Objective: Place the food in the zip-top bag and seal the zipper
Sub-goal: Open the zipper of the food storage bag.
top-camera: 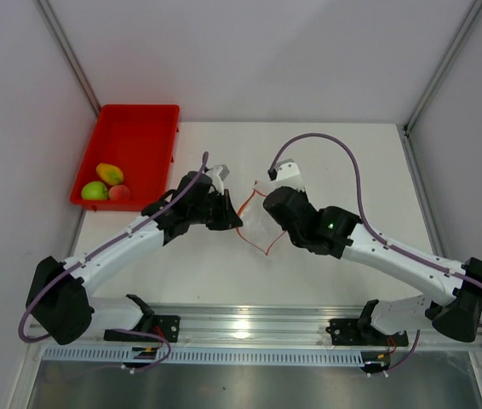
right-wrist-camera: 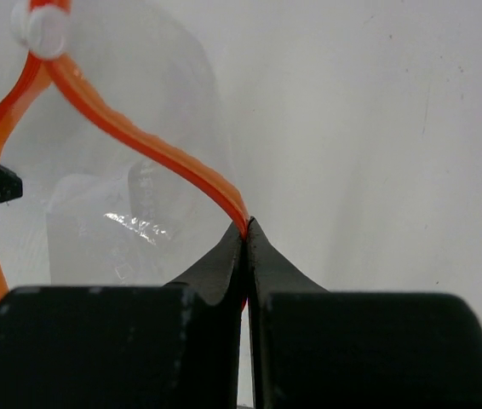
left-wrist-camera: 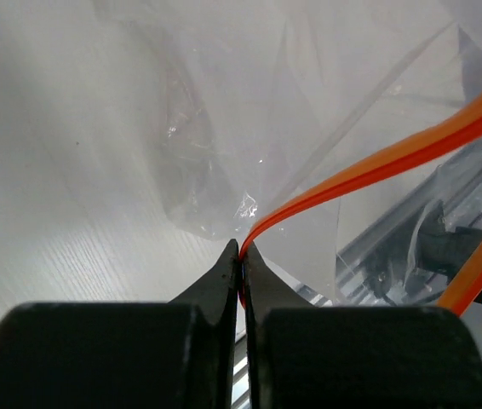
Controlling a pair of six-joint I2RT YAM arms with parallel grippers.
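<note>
The zip-top bag [top-camera: 258, 227] hangs clear and crinkly between my two grippers at mid-table. Its orange-red zipper [top-camera: 243, 230] is spread into an open loop. My left gripper [left-wrist-camera: 241, 247] is shut on one side of the zipper [left-wrist-camera: 377, 166], with the bag [left-wrist-camera: 224, 128] beyond it. Shut on the opposite side of the zipper [right-wrist-camera: 139, 136] is my right gripper [right-wrist-camera: 246, 223]. A white slider [right-wrist-camera: 43, 30] sits at the strip's far end. The food lies in the red tray [top-camera: 139, 128]: a green fruit [top-camera: 94, 191], a yellow-orange one [top-camera: 110, 173] and a pinkish-orange one [top-camera: 119, 192].
The red tray stands at the table's back left corner, behind my left arm [top-camera: 122, 247]. A metal rail [top-camera: 249, 328] runs along the near edge between the arm bases. White walls close in the table on both sides and at the back.
</note>
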